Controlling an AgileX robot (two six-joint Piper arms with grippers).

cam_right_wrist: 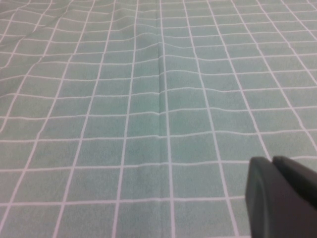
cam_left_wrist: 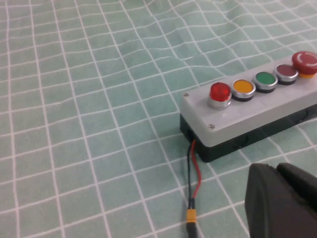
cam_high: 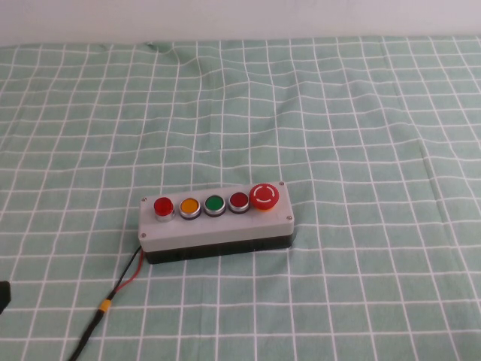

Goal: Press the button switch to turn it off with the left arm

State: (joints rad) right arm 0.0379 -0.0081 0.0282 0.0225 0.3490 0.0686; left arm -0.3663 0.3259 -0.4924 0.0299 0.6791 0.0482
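Note:
The button switch, small, round and bright red with a silver ring, sits at the left end of the row on the grey box, beside the yellow button. In the left wrist view the switch shows on the box. My left gripper is shut and empty, high over the cloth, short of the box's cable end. Only a dark bit of the left arm shows at the high view's left edge. My right gripper is shut and empty over bare cloth, and it does not show in the high view.
The row continues with a green button, a darker red button and a large red mushroom button. A red and black cable with a yellow connector runs from the box's left end. A green checked cloth covers the table.

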